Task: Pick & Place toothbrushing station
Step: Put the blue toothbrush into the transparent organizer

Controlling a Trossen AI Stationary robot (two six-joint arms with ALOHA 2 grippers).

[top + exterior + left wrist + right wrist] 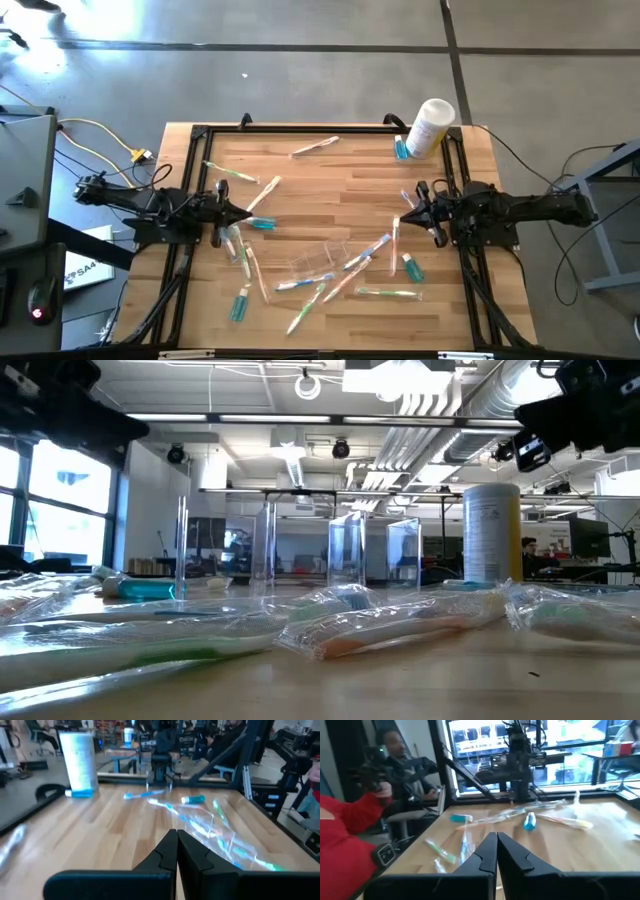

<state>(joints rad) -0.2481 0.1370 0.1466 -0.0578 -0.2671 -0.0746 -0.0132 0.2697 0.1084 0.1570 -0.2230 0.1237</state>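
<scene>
You get bright, even light from the ceiling lamps (pixel 306 384), faint shadows on the wooden table (pixel 350 180), glare on the wrapped toothbrushes (pixel 390 625) just below those lamps, and soft, blurred wrist views throughout.

A white canister (pixel 432 127) with a label stands upright near the far right corner of the wooden table (pixel 340 190). A black frame (pixel 300 130) runs along the table's edges. A person in a red sleeve (pixel 345 840) is close beside the table.
</scene>
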